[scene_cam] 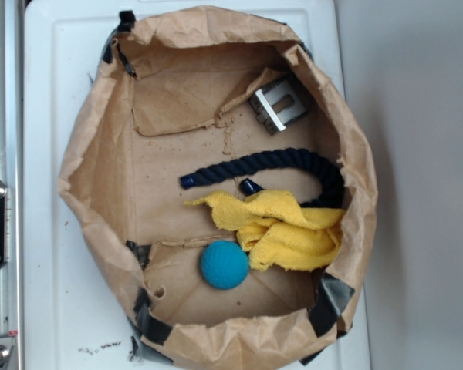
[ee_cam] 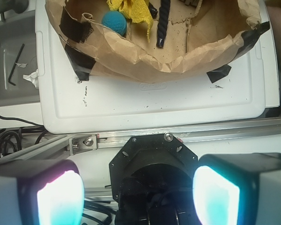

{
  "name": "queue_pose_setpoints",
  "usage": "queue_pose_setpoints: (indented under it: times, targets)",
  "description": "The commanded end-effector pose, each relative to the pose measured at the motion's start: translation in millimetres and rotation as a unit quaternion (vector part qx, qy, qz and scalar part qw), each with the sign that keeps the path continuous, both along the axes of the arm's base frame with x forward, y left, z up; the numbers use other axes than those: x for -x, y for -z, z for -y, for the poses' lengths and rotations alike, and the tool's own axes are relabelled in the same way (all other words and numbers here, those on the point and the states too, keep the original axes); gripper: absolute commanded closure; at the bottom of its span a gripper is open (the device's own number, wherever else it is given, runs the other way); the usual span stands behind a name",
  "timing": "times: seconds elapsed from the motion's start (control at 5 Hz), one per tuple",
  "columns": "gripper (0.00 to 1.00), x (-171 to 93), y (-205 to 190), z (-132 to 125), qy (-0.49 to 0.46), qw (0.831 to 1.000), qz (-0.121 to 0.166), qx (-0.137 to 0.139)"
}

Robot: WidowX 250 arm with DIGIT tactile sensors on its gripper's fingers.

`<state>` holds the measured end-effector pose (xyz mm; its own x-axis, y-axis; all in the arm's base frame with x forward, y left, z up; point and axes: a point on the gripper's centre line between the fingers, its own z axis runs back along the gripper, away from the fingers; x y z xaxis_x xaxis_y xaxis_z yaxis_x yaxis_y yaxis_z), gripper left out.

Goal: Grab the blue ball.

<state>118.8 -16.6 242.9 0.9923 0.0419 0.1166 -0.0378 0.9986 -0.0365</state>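
Note:
The blue ball (scene_cam: 224,264) is a small teal sphere lying on the floor of a brown paper bag (scene_cam: 92,154), just left of a crumpled yellow cloth (scene_cam: 285,227). The wrist view catches the blue ball (ee_cam: 114,22) at the top left, inside the bag (ee_cam: 178,61) and next to the cloth (ee_cam: 131,10). My gripper (ee_cam: 138,194) is open, with glowing pads (ee_cam: 60,199) wide apart and nothing between them. It hovers over the robot's black base, well outside the bag and far from the ball. The exterior view does not show the gripper.
A dark navy rope (scene_cam: 278,163) curves across the bag above the cloth, and a small metal clip (scene_cam: 278,105) sits at the back. The bag rests on a white board (ee_cam: 154,101). An aluminium rail (ee_cam: 178,135) and the black base (ee_cam: 152,164) lie below it.

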Motion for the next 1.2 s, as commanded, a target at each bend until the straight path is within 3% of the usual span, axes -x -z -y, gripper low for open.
queue_pose_setpoints:
  times: [0.0,0.8,1.0]
  targets:
    - [0.0,0,0,0,0.0,1.0,0.0,0.0]
    - [0.0,0,0,0,0.0,1.0,0.0,0.0]
    - [0.0,-50,-3,9,-0.049,0.997,0.042,0.039]
